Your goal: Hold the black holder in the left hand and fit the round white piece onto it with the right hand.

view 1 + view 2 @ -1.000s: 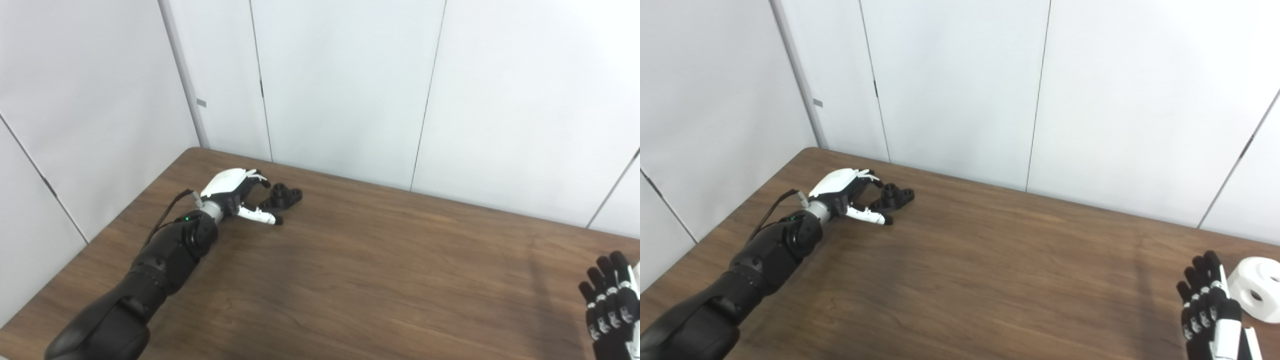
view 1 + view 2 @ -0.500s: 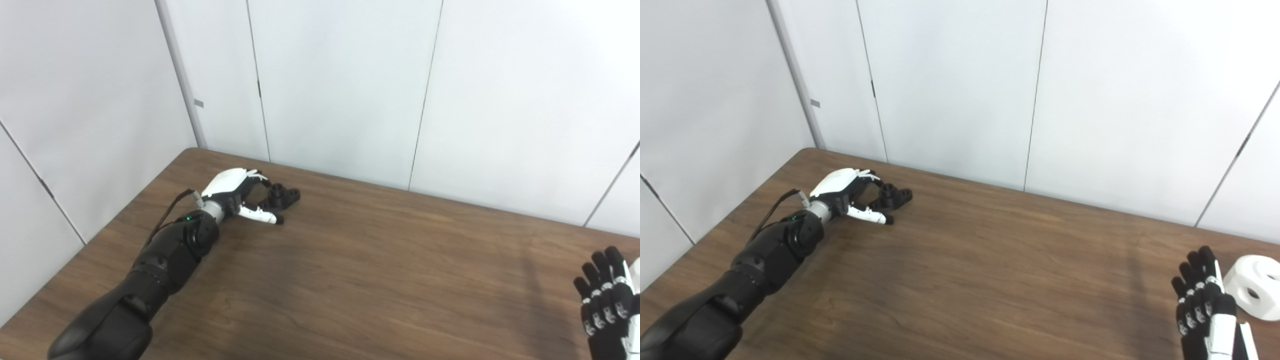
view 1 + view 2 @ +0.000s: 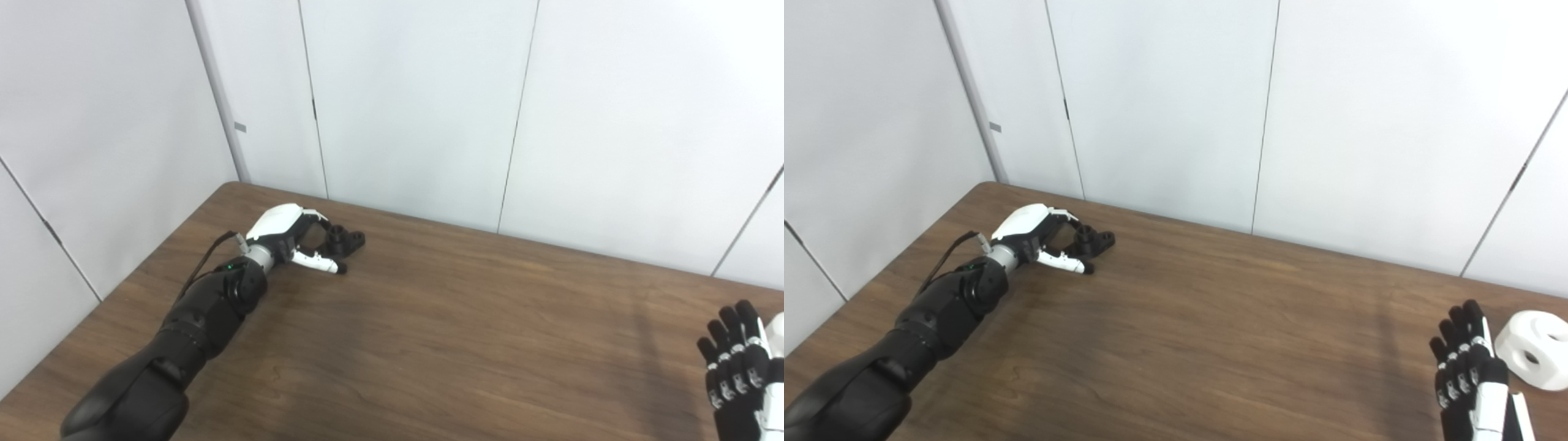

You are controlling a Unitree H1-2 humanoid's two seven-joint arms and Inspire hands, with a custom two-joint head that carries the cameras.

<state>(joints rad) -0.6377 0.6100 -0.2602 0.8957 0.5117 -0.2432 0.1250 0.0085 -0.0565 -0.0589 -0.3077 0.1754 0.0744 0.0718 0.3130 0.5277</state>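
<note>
Counting one black holder point(image 3: 343, 239), one round white piece point(image 3: 1532, 348).

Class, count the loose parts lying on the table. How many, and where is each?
2: black holder far left by the left hand; white piece at right edge.

A dark brown wood-grain table point(image 3: 441, 343) stands against pale grey wall panels point(image 3: 416, 104) divided by thin vertical seams

We note left hand point(image 3: 288, 236) fingers curled closer round holder point(image 3: 342, 239); right hand point(image 3: 1467, 373) edged left, away from white piece point(image 3: 1532, 348).
</note>
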